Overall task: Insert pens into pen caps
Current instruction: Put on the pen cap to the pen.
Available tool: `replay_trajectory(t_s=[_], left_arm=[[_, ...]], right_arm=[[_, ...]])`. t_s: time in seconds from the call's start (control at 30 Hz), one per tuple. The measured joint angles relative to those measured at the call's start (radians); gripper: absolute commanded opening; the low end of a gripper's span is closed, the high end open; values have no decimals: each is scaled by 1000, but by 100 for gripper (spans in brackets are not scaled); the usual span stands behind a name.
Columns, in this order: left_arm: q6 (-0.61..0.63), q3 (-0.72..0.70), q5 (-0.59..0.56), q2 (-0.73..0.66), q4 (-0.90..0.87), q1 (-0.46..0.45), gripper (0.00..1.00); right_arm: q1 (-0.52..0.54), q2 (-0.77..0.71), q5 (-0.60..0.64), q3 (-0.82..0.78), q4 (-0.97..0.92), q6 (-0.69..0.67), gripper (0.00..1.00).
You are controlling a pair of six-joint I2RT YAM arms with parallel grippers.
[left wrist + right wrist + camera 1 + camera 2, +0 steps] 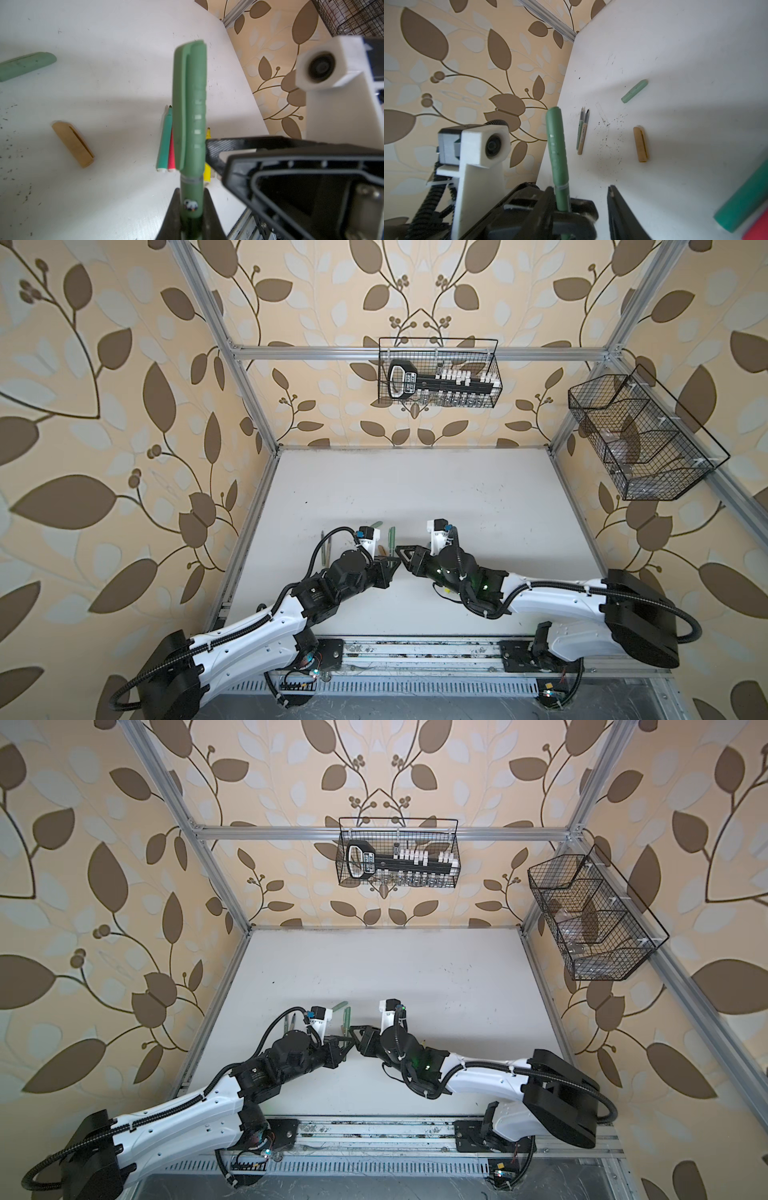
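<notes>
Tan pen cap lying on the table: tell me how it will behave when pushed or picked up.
The tan pen cap looks like rigid plastic, so it probably won't flex in a grip. The clip along its side should stop it rolling far. Being short and lying flat on the smooth table, it is likely light and may skid when nudged.

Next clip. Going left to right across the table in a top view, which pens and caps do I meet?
Thin pens → sage cap → capped green pen. The tan cap is left out because it overlaps the sage cap's span.
</notes>
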Motion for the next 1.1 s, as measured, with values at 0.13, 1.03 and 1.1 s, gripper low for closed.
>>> replay_trajectory(t_s=[0.13,1.03,1.1], left_arm=[[55,0,42,-32,0,0,0],[127,-6,150,-64,7,0,0],[126,-6,148,-63,3,0,0]], right_arm=[[-51,-110,2,-7,-35,-31,53],[-85,58,-145,222,-151,-180,13],[-84,66,-146,222,-149,-174,1]])
